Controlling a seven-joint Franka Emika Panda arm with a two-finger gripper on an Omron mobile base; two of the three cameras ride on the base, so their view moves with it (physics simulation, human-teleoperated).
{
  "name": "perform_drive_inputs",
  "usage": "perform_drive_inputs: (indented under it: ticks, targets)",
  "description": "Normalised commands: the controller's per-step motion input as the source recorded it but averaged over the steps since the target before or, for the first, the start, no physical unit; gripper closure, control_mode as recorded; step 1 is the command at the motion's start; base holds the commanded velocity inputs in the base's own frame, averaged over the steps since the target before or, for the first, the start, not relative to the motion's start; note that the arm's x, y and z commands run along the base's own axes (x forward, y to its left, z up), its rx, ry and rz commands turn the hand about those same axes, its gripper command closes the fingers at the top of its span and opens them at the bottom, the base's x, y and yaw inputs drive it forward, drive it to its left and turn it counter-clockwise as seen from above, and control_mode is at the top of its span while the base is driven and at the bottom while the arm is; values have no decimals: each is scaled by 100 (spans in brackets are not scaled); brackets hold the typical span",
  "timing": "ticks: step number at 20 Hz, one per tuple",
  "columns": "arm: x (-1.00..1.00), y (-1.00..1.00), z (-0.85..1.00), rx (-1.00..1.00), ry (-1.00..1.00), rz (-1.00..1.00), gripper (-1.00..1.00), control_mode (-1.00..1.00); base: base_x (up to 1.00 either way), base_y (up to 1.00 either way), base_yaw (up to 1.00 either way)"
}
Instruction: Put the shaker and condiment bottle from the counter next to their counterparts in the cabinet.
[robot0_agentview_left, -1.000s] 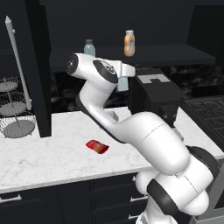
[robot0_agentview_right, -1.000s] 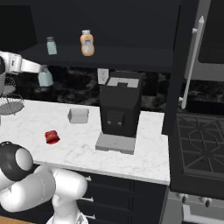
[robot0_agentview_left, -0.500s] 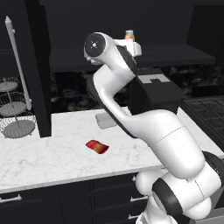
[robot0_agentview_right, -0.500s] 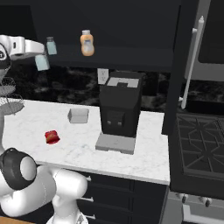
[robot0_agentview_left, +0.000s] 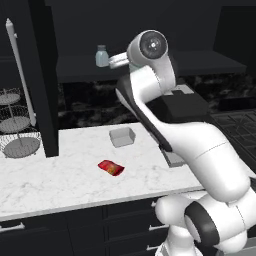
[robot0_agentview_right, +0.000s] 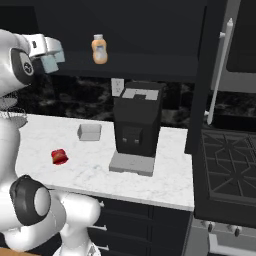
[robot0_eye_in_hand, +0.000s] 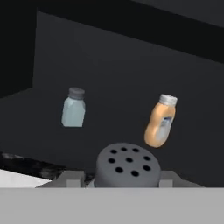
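Shaker handling looks easy: the small pale teal-grey translucent jar with a perforated grey cap (robot0_eye_in_hand: 127, 165) sits at the bottom centre of the hand view, clamped in the claw (robot0_agentview_right: 51, 62), whose fingers close on its sides below the cap. It seems light and rigid, though its smooth walls could slip, so a hold across the body rather than the cap suits it. In the right base view the claw rides at the upper left, level with the black wall cabinet's dark shelf board (robot0_agentview_right: 150, 71). On that shelf stand the matching teal-grey shaker (robot0_eye_in_hand: 73, 107) and, to its right in the frame, the taller orange bottle with white cap (robot0_eye_in_hand: 160, 121). The flattish red condiment bottle (robot0_agentview_left: 111, 168) lies on the white marble worktop (robot0_agentview_left: 75, 175), likely light and best pinched across its flat faces.
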Motion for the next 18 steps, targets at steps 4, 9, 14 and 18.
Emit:
perform_drive_inputs:
  ticks: [4,9,14,18]
  targets:
    - [12,1,-1,3,-9,24,100,-100,0,0,0]
    - [2,1,0,1,2,0,100,-100,0,0,0]
    - [38,20,0,7,10,1,100,-100,0,0,0]
    - [42,21,3,13,10,6,100,-100,0,0,0]
